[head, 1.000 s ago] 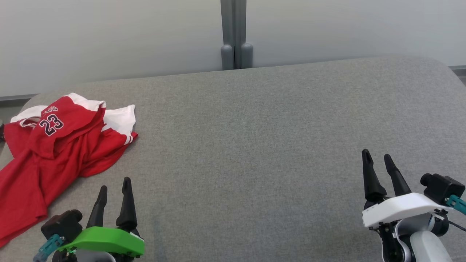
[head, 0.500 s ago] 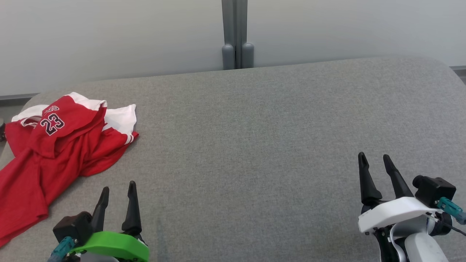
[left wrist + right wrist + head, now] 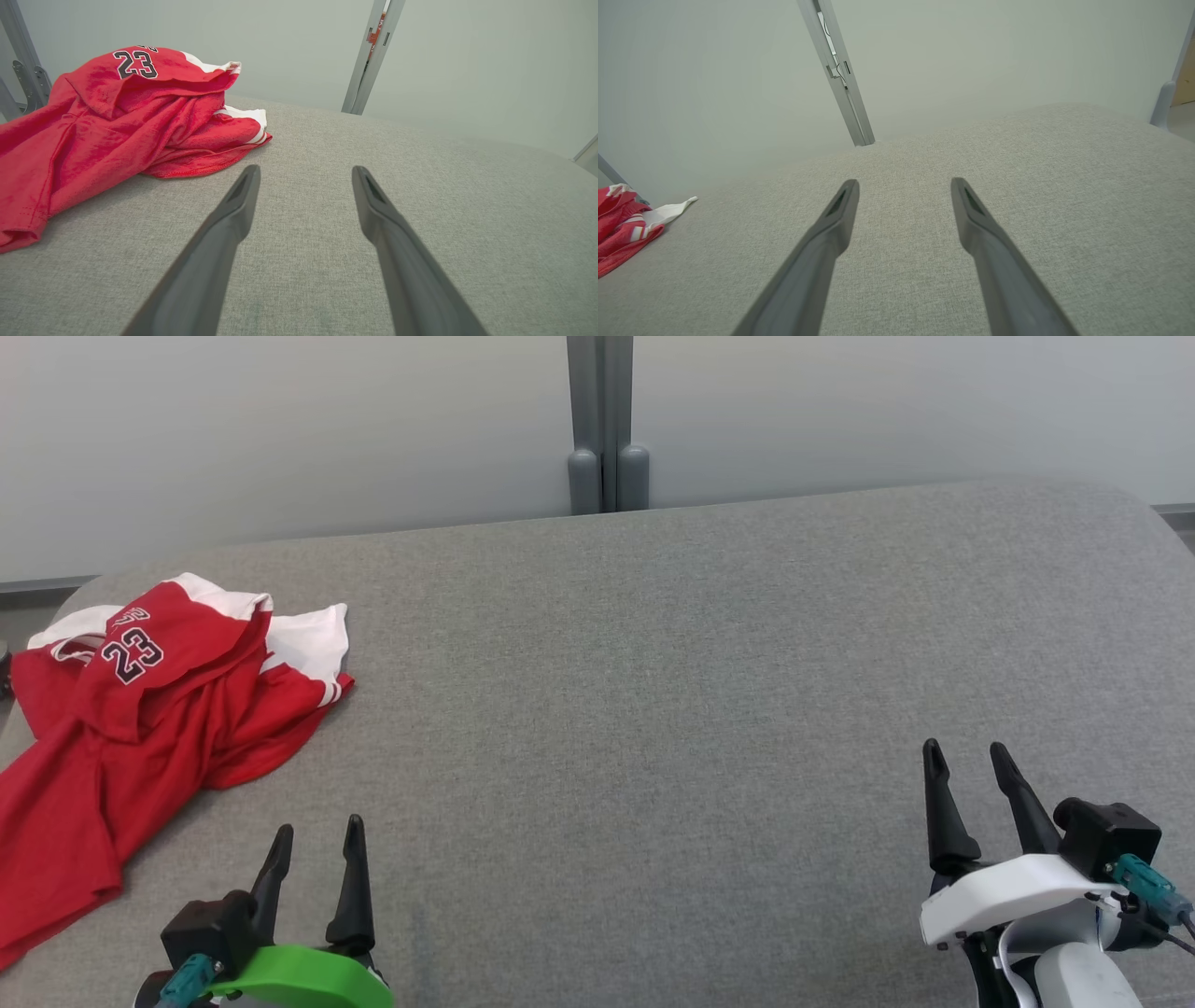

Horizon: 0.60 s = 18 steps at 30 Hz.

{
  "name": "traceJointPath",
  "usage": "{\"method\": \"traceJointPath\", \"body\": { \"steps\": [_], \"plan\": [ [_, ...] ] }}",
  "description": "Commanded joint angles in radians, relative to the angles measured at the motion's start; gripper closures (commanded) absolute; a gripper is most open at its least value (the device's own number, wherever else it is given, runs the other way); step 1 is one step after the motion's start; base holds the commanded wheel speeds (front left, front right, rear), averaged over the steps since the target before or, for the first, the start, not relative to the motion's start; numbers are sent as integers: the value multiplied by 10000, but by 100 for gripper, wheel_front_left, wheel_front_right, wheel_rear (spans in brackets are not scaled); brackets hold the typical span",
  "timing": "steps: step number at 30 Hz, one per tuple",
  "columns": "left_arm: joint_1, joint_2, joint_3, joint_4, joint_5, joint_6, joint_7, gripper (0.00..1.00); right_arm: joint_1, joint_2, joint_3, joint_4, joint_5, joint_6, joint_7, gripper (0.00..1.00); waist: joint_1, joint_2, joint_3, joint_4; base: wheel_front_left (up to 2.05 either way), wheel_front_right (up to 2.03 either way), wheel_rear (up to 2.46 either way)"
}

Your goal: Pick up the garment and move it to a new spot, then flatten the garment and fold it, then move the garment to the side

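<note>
Red number-23 jersey (image 3: 140, 709) lay crumpled at 10 o'clock on the desk (image 3: 653, 709); my left claw (image 3: 318, 828) and right claw (image 3: 964, 749) sat spread, empty, apparently staged for pickup.

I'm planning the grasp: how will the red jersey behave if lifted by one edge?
Probably floppy: the red jersey lies crumpled in soft folds, so it should drape from one pinch. Likely light: the cloth looks thin. Pushed, it may bunch up rather than slide on the grey fabric surface.
</note>
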Motion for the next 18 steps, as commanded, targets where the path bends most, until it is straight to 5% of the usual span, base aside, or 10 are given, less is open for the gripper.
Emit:
{"method": "traceJointPath", "body": {
  "steps": [1,18],
  "plan": [
    [19,-21,17,-8,187,-90,-85,0,62,-29,-27,5,-247,3,-109,0,0,0,-2,1,0,0,0],
    [114,-128,102,330,1087,-329,-429,0,44,2,184,199,-1107,3,-447,0,0,0,2,12,0,0,0]
  ]
}}
